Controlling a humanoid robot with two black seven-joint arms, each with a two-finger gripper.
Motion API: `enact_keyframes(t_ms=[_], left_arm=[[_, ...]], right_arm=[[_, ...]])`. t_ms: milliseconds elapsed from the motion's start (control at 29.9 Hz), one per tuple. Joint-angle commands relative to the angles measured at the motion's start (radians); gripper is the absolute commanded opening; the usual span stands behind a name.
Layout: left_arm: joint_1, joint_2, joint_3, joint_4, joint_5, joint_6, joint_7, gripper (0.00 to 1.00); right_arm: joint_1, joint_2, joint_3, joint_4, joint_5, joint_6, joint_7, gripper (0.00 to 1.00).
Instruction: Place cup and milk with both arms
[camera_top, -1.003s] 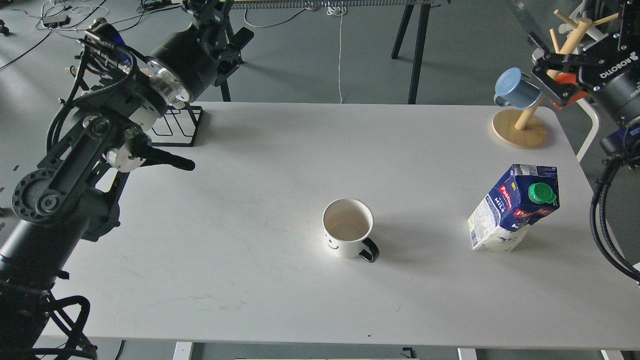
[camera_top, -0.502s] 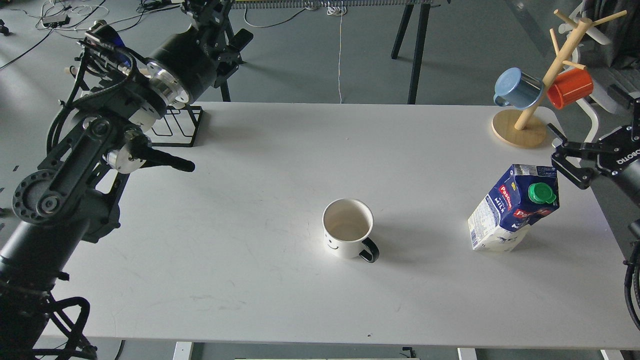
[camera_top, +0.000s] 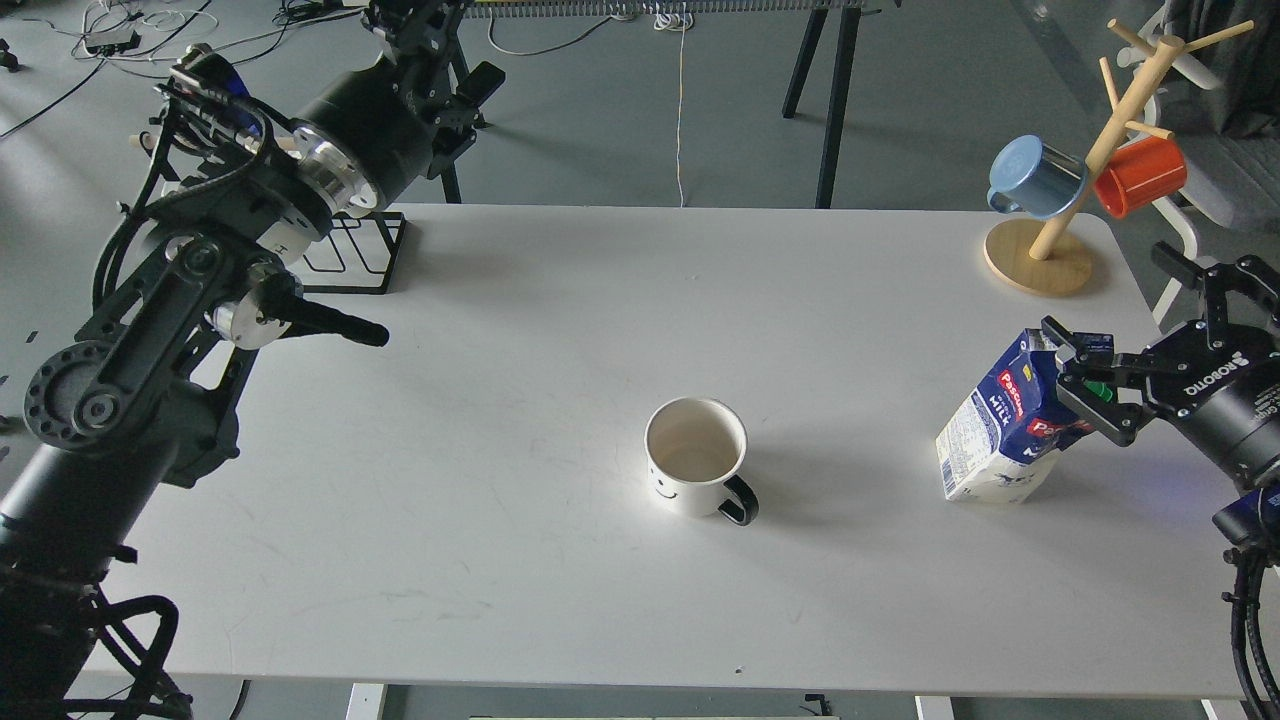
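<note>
The cup (camera_top: 696, 457) stands upright near the middle of the white worktop (camera_top: 520, 420), mouth up, its black handle turned toward the near right and the small smiley on its near side. It is the landmark for the rest.

Well to the right of the cup stands the milk (camera_top: 1005, 425), a blue and white carton leaning a little to the left, base on the worktop. The right gripper (camera_top: 1088, 385) comes in from the right edge and sits at the carton's top, covering most of the green cap. Its fingers are spread apart, one over the carton's top and the other beyond it to the back right, clear of the carton; whether the first finger actually touches the carton is hard to judge from this angle.

Far to the left of the cup and behind it, the left arm rises over the worktop's back left corner. The left gripper (camera_top: 415, 25) is up at the top edge, seen dark and from the side, and I cannot tell how its fingers stand.

Behind the cup to the far right is a wooden mug tree (camera_top: 1050, 250) holding a blue mug (camera_top: 1035, 178) and an orange mug (camera_top: 1140, 175). A black wire rack (camera_top: 355, 255) sits at the back left.
</note>
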Motion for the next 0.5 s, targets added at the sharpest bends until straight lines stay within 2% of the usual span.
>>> enact_keyframes(t_ms=[0,468], left_arm=[[0.000,-0.003,0.000,0.000,0.000,0.000,0.000,1.00],[0.002,-0.006,0.001,0.000,0.000,0.000,0.003,1.00]], right_arm=[[-0.031,0.000,0.000,0.004,-0.002,0.000,-0.001,0.99],[-0.108,0.000,-0.003,0.004,-0.014,0.000,-0.001,0.99]])
